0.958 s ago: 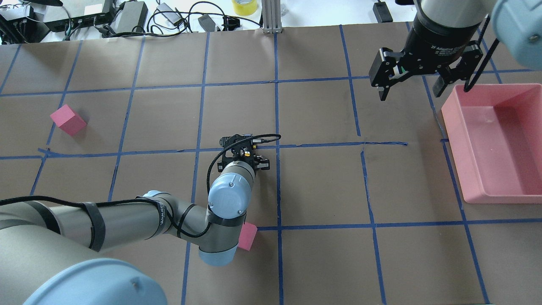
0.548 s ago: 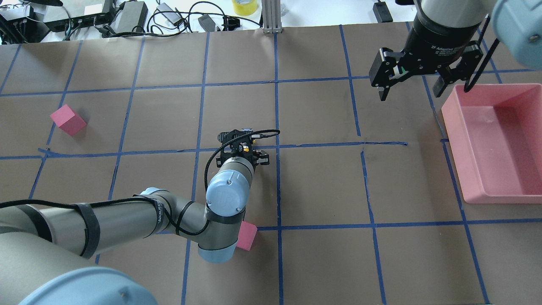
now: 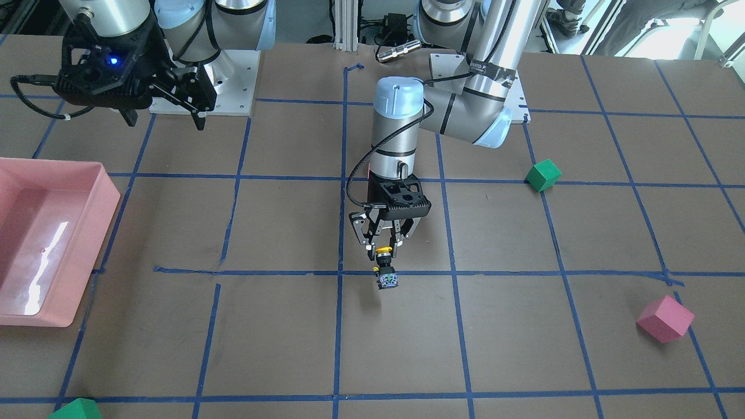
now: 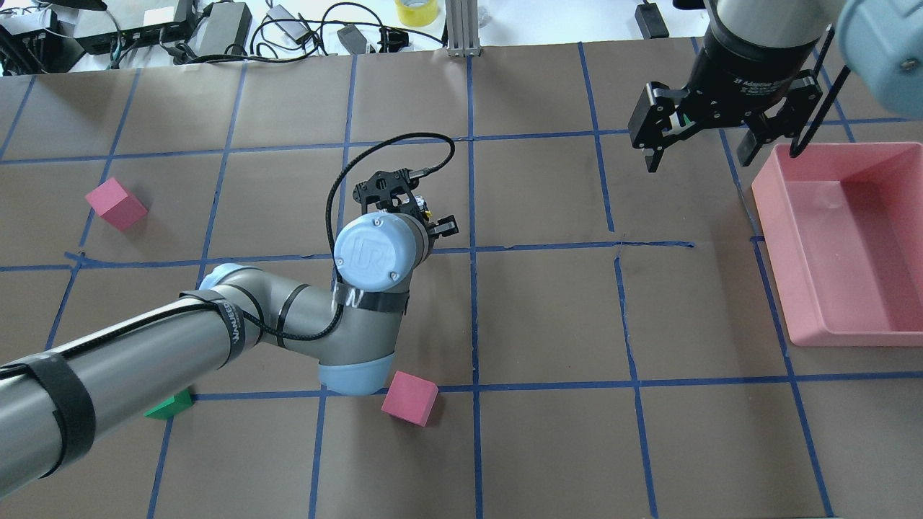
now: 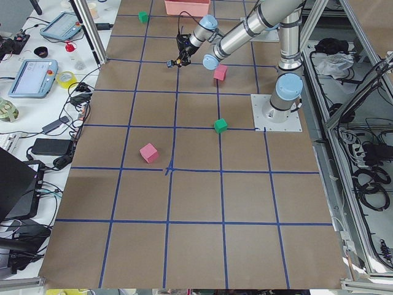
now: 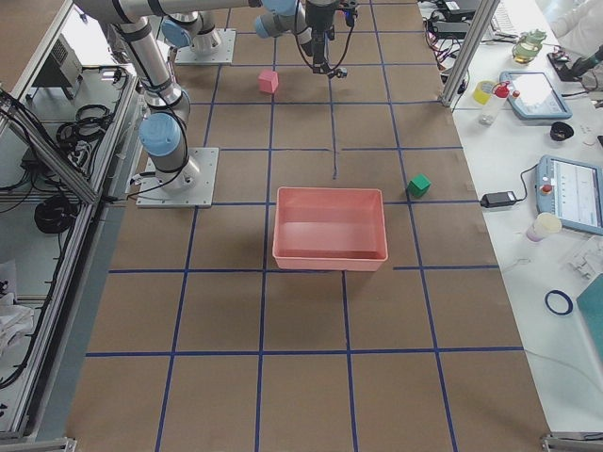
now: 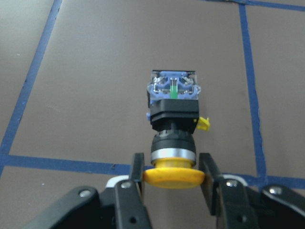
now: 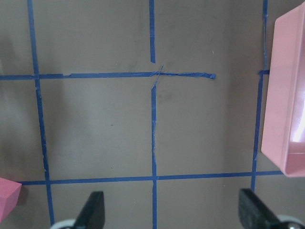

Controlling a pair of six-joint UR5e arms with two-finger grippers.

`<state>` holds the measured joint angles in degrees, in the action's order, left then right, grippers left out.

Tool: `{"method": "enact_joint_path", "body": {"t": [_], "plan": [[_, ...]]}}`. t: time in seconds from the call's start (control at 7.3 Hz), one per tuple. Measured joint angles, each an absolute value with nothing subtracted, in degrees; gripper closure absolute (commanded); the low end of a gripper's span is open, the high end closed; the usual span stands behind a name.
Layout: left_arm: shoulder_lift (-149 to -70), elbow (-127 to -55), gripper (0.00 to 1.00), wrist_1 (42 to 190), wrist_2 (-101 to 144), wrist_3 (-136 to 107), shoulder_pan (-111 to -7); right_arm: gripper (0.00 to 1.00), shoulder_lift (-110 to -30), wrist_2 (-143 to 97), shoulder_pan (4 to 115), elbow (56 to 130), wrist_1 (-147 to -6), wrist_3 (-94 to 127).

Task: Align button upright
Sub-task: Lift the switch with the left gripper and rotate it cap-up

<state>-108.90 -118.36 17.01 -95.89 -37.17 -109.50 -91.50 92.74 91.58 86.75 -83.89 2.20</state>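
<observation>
Has the push-button (image 7: 173, 112) pinched by its yellow cap in the left pincer (image 7: 173, 166), base down, apparently just clear of the worktop (image 3: 524, 349) over a blue tape line (image 3: 291, 272). Just picked up, being lifted; needs lowering squarely, then a gentle release (might topple). Holds right pincer (image 4: 699, 158) wide, empty.

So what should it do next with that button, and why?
Probably lower the button straight down until its base meets the table. The left gripper grips it by the yellow cap, base pointing down, seemingly off the surface.
</observation>
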Motion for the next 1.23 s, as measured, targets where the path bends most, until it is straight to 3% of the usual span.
{"method": "enact_joint_path", "body": {"t": [0.27,0.55,1.23], "plan": [[-106.4,-108.2,1.0,42.2,-85.5,-47.4,-107.9,0.0,-91.5,92.8,91.5,86.7,-83.7,2.2],[-106.9,-101.5,1.0,57.4,-70.0,-54.6,-103.2,0.0,-91.5,92.8,91.6,86.7,-83.7,2.2],[-115.2,-99.4,1.0,61.8,-46.8,-74.2,-95.1,0.0,-91.5,92.8,91.6,86.7,-83.7,2.2]]}}
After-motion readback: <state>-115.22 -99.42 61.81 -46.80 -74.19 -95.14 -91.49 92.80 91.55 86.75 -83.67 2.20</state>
